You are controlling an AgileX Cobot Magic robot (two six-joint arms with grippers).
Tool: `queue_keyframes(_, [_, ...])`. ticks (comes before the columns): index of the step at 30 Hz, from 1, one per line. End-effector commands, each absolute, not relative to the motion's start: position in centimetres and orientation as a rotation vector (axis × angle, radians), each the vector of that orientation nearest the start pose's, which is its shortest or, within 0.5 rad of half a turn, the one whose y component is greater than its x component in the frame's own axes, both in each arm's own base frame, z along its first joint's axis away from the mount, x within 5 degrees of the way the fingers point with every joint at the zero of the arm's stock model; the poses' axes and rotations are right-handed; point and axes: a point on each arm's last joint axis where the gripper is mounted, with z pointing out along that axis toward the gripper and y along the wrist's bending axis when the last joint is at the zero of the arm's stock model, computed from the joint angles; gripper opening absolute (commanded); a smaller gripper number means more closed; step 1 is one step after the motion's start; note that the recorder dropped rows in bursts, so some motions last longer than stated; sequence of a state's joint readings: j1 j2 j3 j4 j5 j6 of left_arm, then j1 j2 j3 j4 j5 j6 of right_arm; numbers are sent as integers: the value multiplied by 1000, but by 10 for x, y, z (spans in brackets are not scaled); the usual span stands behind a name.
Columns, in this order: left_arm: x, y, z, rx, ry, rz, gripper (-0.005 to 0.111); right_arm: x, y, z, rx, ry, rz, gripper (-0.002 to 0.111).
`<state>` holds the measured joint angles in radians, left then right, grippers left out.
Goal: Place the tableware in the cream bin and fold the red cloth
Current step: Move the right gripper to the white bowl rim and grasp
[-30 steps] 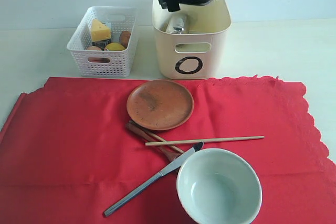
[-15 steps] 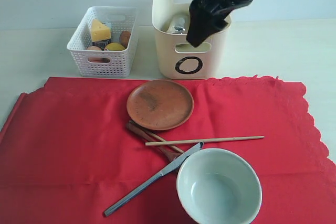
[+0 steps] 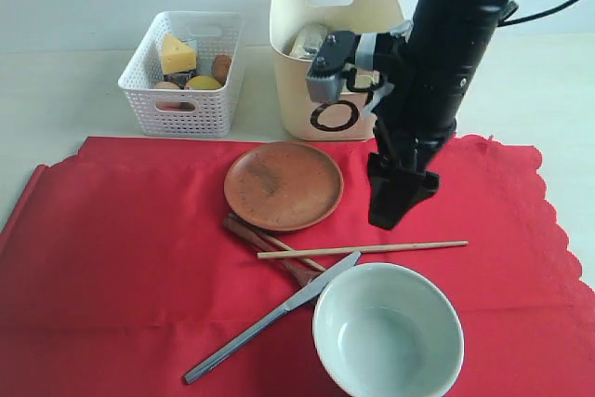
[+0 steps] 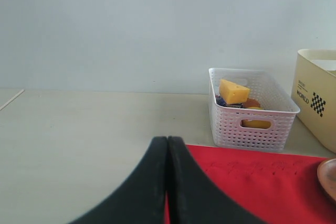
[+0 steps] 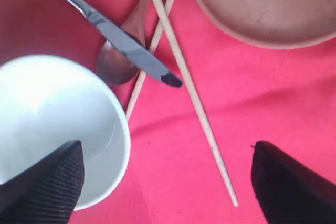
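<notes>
On the red cloth (image 3: 121,248) lie a brown plate (image 3: 284,185), a pale bowl (image 3: 388,330), a metal knife (image 3: 270,318), a wooden spoon (image 3: 270,248) and chopsticks (image 3: 363,249). A steel cup (image 3: 311,41) lies inside the cream bin (image 3: 297,90) behind the cloth. My right gripper (image 3: 395,202) hangs open and empty well above the cloth, right of the plate. In the right wrist view that gripper (image 5: 165,156) straddles bare cloth (image 5: 173,182), with the bowl (image 5: 47,119) by one finger and a chopstick (image 5: 184,82) tip by the other. My left gripper (image 4: 168,140) is shut and empty over the cloth's edge.
A white lattice basket (image 3: 181,76) with a cheese wedge (image 3: 177,53) and other food stands left of the cream bin on the pale table (image 3: 521,90). The right arm (image 3: 446,72) rises in front of the bin's right side.
The right arm has swung from above the cream bin down and forward to well above the cloth beside the plate, still open. The tableware on the cloth has not moved.
</notes>
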<state>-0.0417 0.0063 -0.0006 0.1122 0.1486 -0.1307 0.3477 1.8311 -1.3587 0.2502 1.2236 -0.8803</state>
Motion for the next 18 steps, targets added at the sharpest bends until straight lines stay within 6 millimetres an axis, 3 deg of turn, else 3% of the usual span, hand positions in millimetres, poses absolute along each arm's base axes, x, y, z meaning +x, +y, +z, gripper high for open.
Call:
queue_keyframes(1, [56,-1,200,1,1627,-36,1,314,132,207,-1725,2617,299,82])
queue_keyframes(8, [56,-1,200,3,1627,-34,1,310,134,194,-1688,2603,338,82])
queue_keyframes(12, [56,-1,200,3,1627,-34,1,305,139,185,-1725,2562,463,81])
queue_keyframes(18, [56,-1,200,1,1627,-36,1,310,140,137,-1801,2674,526,81])
